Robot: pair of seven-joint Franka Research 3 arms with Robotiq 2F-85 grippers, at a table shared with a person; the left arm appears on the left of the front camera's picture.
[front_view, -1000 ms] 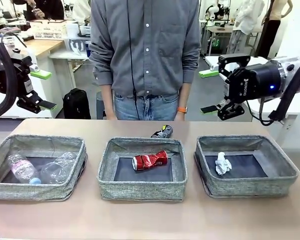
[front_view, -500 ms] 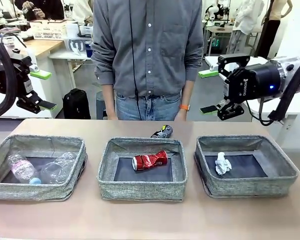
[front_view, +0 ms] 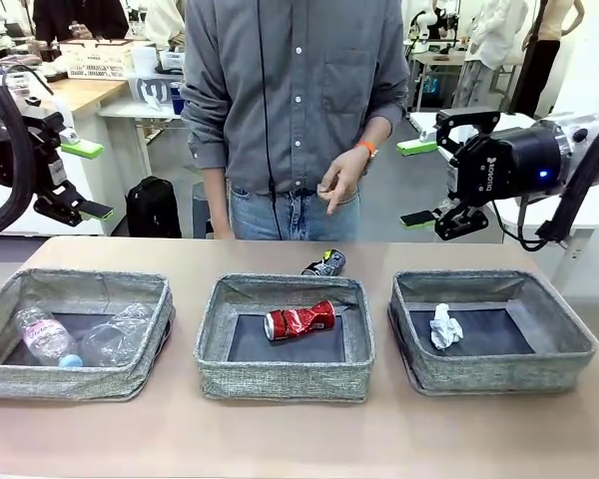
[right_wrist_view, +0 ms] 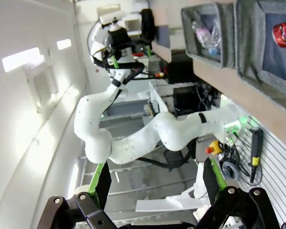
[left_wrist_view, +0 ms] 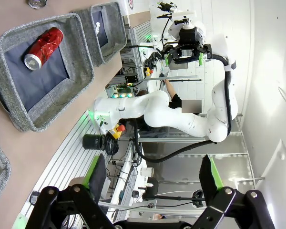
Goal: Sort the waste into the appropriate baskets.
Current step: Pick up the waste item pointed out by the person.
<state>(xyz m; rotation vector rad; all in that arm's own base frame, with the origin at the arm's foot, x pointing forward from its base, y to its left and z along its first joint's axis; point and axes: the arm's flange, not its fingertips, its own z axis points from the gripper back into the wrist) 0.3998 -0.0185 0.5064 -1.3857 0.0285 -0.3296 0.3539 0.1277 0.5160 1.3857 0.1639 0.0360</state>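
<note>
**One black can left outside the bins, both arms parked high**

Both sets of jaws stand released and hold nothing. The left gripper [front_view: 75,180] hangs well above and outboard of the left basket [front_view: 10,374]; the right gripper [front_view: 419,183] hangs above the far rim of the right basket [front_view: 569,364].

The two clear plastic bottles lie side by side in the left basket, below and inward of the left jaws. The crumpled paper ball [front_view: 443,326] lies in the right basket, below the right jaws. The crushed red can [front_view: 299,320] lies in the middle basket [front_view: 280,379], between the two arms and well below both.

The crushed black can [front_view: 324,263] sits on the desk [front_view: 299,439], just beyond the middle basket's far rim, nearer the right jaws than the left. Sorting looks nearly done, with this can likely the last piece.

Risks from here: the can lies close against the soft basket wall, so descending jaws could snag the fabric and drag the basket. The person's hand [front_view: 339,182] is raised almost directly above the can; a reach across could meet it. A dented can may also slip from the pads.
</note>
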